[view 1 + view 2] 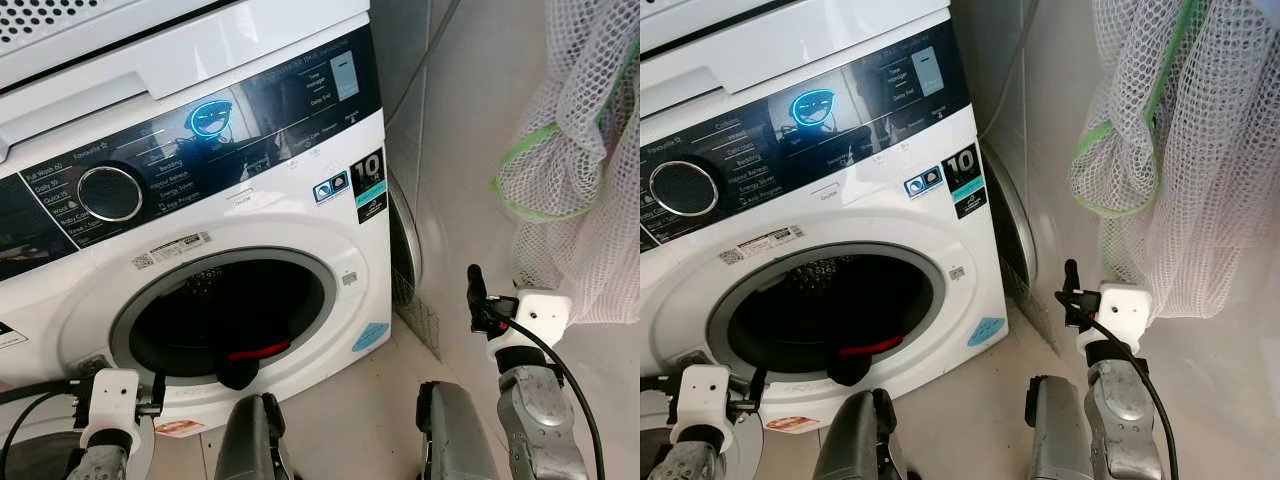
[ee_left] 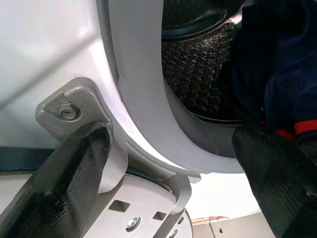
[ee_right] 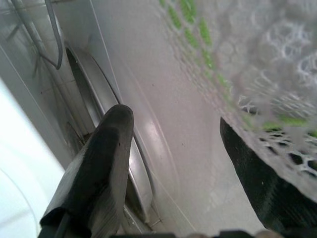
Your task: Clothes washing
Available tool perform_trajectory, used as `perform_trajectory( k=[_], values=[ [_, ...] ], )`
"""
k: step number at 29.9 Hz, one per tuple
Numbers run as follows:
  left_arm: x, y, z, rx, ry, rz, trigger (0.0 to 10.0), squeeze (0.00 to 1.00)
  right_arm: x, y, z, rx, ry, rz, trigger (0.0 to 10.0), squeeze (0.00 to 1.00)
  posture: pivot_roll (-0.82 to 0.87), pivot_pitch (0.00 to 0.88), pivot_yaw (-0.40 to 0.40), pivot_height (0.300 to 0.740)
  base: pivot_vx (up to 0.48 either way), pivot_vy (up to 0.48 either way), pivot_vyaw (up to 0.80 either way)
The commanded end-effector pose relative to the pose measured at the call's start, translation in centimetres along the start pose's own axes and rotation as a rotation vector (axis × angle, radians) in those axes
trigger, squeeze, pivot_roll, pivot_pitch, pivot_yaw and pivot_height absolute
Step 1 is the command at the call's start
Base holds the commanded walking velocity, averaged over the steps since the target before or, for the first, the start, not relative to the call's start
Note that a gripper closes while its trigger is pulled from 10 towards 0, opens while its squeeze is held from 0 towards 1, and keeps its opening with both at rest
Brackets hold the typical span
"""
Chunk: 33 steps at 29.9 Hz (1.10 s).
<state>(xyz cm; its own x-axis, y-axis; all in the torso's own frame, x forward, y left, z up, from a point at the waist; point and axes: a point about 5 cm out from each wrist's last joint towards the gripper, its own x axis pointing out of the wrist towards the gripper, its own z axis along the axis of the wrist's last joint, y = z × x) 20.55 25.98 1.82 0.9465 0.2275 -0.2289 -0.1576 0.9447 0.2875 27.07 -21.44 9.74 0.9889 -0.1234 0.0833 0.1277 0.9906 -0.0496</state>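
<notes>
1. Progress: white front-loading washing machine (image 1: 200,200) stands with its round port uncovered; dark navy garment with red stripe (image 1: 245,360) hangs over the port's lower lip, partly inside the drum. Pushing it in, shutting and starting appear left.
2. Left gripper (image 2: 173,163): fingers spread, at the port's lower-left hinge.
3. Right gripper (image 3: 173,163): fingers spread, right of the machine, beside white mesh laundry bag with green trim (image 1: 575,150).
4. Room: pale tiled wall (image 1: 450,180) and floor right of the machine.

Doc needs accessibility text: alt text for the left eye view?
A white front-loading washing machine stands open, dark clothing with a red stripe hanging over the drum's lip. The left claw is at the door opening's lower left; the right claw is raised beside a white mesh laundry bag.
</notes>
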Motion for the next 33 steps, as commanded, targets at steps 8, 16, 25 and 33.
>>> perform_trajectory(
  k=[8,16,25,33],
  values=[
    [-1.1,-0.7,-2.9,-0.003,0.133,-0.042,10.0,0.0,0.7,0.6,0.6,0.002,-0.023,0.019,10.0,0.0,0.07,0.167,0.131,0.54,0.0,0.0,0.0],
    [-1.1,-0.8,-3.2,0.001,0.13,-0.046,10.0,0.0,0.6,0.7,0.8,0.011,-0.047,0.034,10.0,0.0,0.06,0.157,0.132,0.54,0.0,0.0,0.0],
    [-1.3,-0.8,-3.5,-0.001,0.135,-0.035,10.0,0.0,0.7,0.8,1.1,0.007,-0.059,0.041,10.0,0.0,0.07,0.16,0.125,0.584,0.0,0.0,0.0],
    [-1.5,-0.7,-3.7,0.0,0.136,-0.028,10.0,0.0,0.7,0.8,1.0,0.005,-0.057,0.041,10.0,0.0,0.07,0.166,0.124,0.624,0.0,0.0,0.0]
  ],
)
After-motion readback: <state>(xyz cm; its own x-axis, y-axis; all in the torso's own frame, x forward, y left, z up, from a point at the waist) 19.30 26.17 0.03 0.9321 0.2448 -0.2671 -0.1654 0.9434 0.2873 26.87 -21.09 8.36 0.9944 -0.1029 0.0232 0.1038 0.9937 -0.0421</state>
